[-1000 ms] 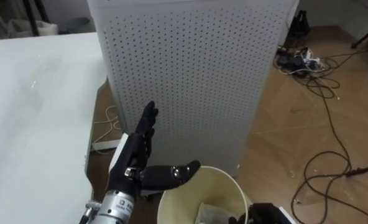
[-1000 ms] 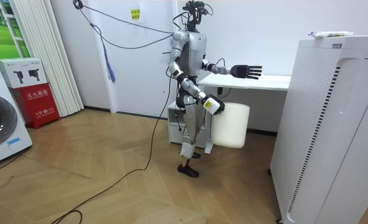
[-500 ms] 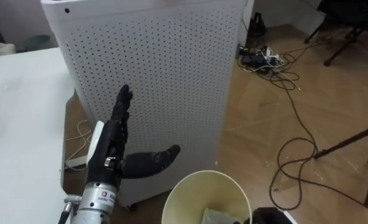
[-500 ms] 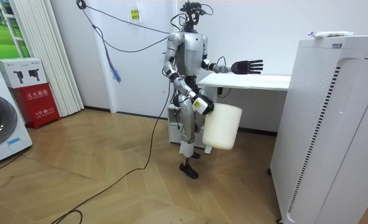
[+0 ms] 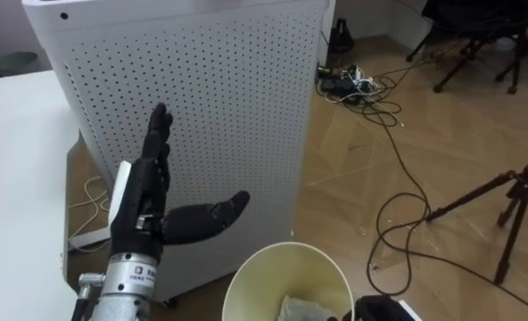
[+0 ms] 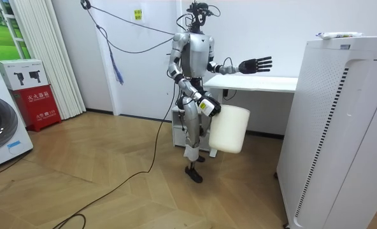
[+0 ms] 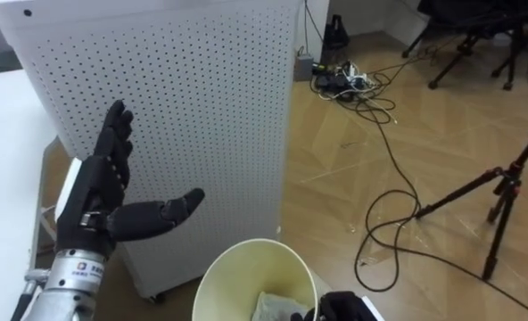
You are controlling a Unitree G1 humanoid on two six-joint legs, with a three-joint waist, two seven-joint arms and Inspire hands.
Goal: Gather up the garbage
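Hovering beside white cabinet (image 5: 210, 107): left hand (image 5: 142, 209), fingers (image 5: 160, 129) straight; right hand (image 5: 380, 309) on bin (image 5: 286, 247) rim, fingers unclear.

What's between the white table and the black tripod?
In the left eye view: a tall white perforated cabinet beside the table, then wooden floor with black cables before the tripod.

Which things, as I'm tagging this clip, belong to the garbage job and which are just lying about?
Job: bin; rubbish inside it; right hand at its rim; left hand, open, raised.
Lying about: perforated white cabinet; white table; floor cables; tripod.
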